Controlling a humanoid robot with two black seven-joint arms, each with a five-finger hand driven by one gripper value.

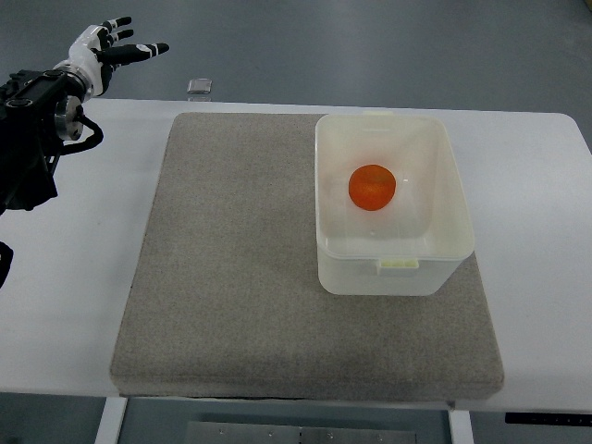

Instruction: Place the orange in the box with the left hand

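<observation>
Orange (372, 187) at rest inside the box (444, 185), on its floor, a little toward the far wall and apart from all four sides. Box translucent white, open-topped, with a small latch tab on its near rim, standing on the right half of a grey mat (240, 268) that covers most of the white counter (541, 305). Left robot hand (113, 46) raised beyond the counter's far left corner, fingers spread and straight, empty, well apart from box and orange. Black forearm along the left edge. Small clear object (199, 88) at the far edge, just beyond the mat.
</observation>
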